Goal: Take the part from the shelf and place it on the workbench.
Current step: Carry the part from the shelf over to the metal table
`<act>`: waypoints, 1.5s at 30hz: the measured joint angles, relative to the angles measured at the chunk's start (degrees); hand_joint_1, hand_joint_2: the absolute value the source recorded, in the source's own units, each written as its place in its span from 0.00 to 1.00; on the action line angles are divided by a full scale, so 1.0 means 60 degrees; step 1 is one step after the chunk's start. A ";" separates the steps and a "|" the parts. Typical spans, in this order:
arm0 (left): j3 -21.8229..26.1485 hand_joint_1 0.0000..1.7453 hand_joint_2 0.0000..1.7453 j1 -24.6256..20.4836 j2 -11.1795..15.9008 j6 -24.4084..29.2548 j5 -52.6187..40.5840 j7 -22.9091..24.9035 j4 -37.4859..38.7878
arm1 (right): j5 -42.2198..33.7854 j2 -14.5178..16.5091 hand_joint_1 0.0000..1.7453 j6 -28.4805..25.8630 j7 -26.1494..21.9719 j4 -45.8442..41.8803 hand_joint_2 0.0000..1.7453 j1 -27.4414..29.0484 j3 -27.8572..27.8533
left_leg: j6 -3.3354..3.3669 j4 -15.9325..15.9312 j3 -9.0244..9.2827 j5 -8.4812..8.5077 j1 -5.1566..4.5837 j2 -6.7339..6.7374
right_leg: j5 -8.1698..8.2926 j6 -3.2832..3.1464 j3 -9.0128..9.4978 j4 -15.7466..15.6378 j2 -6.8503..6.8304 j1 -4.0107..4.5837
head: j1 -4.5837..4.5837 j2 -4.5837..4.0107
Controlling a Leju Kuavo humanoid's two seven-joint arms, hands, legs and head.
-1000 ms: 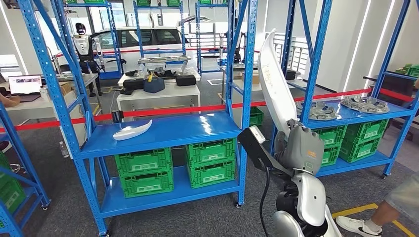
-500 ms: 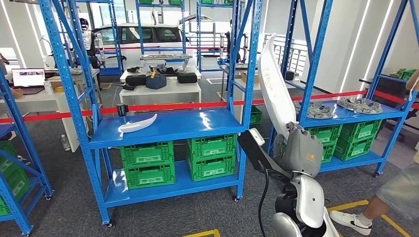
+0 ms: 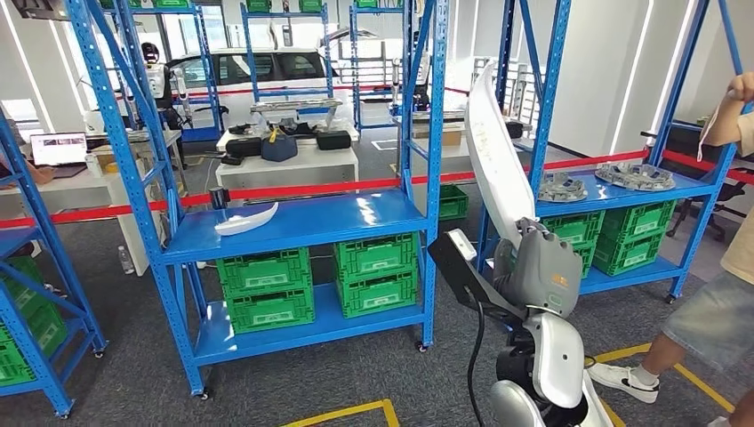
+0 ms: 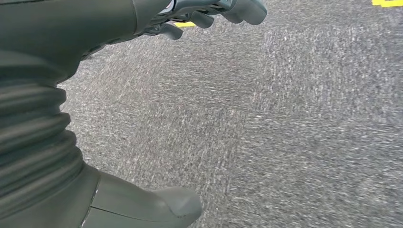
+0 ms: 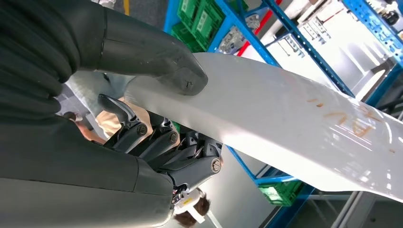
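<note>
The head view looks forward and down from high on the robot at tall blue steel shelf racks [image 3: 293, 222]. The right wrist view sits close behind the right hand [image 5: 157, 142], sharing the long white curved plastic panel [image 3: 494, 160] and those racks. The left wrist view, close behind the left hand [image 4: 209, 14], faces grey carpet floor [image 4: 294, 133].
</note>
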 joint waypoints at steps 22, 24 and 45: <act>-0.0056 0.00 1.00 -0.0004 -0.0025 -0.0022 -0.0154 0.0071 0.0004 | 0.0036 -0.0185 0.96 -0.0005 0.0000 -0.0044 1.00 0.0218 -0.0097 | 0.0051 -0.0766 -0.1067 0.0862 -0.0015 0.0030 | -0.0854 -0.0029 0.1010 -0.0064 0.0055 0.0009 | 0.0015 -0.0005; -0.0057 0.00 1.00 -0.0013 -0.0023 -0.0039 -0.0137 0.0006 0.0003 | 0.0046 -0.0171 0.96 -0.0003 0.0000 -0.0044 1.00 0.0222 -0.0096 | -0.0022 0.0182 -0.1347 -0.0033 -0.0002 0.0028 | -0.0651 -0.0104 0.0788 -0.0095 0.0055 -0.0004 | -0.0001 -0.0002; -0.0044 0.00 1.00 0.0034 0.0015 0.0168 0.0209 -0.0438 -0.0009 | -0.0026 -0.0117 0.96 0.0045 0.0000 -0.0026 1.00 0.0083 -0.0104 | 0.0468 -0.1152 0.0341 0.0021 -0.0168 -0.0017 | 0.0417 0.0253 -0.0175 -0.0134 0.0093 0.0042 | 0.0025 0.0000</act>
